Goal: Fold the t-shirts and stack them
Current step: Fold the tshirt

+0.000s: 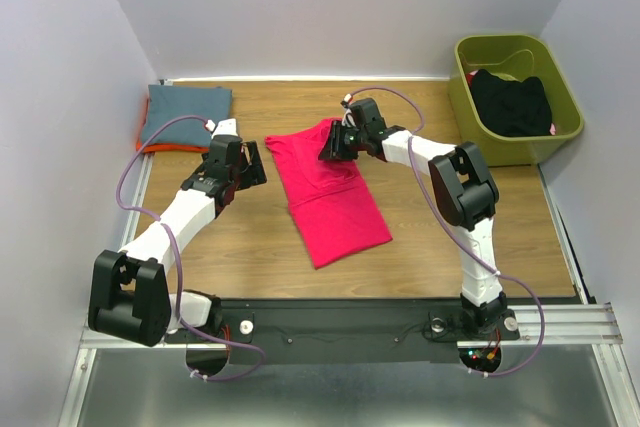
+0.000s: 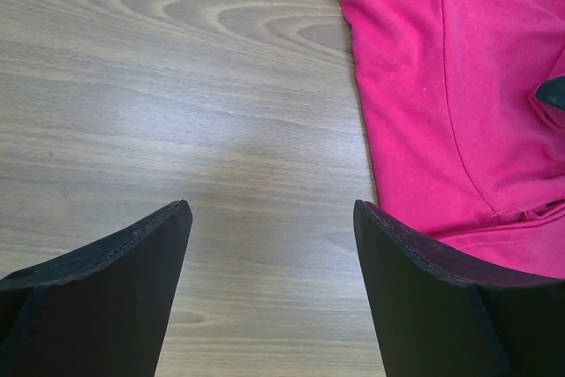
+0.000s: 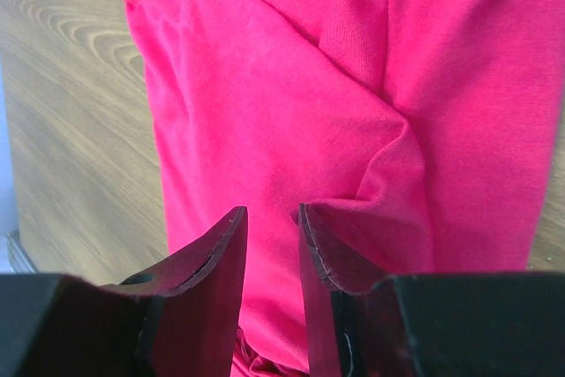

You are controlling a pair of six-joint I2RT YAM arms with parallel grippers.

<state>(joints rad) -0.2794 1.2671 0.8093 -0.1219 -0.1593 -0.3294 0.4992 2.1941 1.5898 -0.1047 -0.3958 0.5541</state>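
From above, the pink t-shirt lay mid-table as a long strip, while the blue-grey shirt sat folded at the far left corner, likely the pile it must join. In the left wrist view, the left gripper gaped wide over bare table just beside the shirt's edge, seemingly ready to take it. In the right wrist view, the right gripper was narrowed over a raised crease, though I could not tell whether it nipped cloth.

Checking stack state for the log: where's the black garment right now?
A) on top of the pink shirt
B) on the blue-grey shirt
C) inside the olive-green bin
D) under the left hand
C: the black garment lies inside the olive-green bin at the far right, well apart from the pink shirt in the middle.
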